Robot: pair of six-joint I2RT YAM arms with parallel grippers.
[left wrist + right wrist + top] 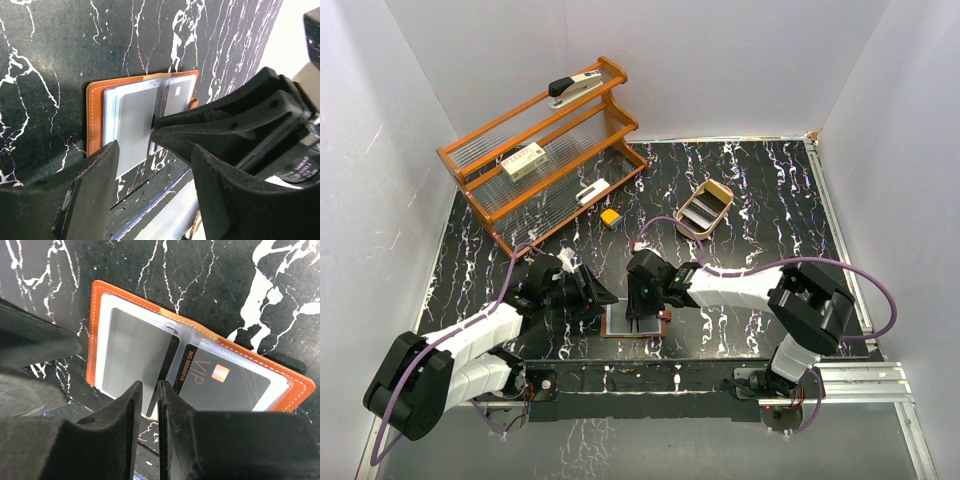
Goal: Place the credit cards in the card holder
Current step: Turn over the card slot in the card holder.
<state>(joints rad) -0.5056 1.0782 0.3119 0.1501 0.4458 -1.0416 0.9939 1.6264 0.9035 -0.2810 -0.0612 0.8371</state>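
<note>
ITEM: card holder [620, 326] | PLACE: lay open flat at near edge of bench [780, 200], sleeves up for loading | CONTENTS: grey credit card [135, 350] in one sleeve, VIP-printed credit card [220, 382] in the other | right end effector [150, 387]: fingers almost together at the fold, probably seating a card, grip not discernible | left end effector [152, 160]: spread wide, empty, beside holder, likely to steady it

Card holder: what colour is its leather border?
Orange-brown with pale stitching; the right wrist view shows the card holder best.
</note>
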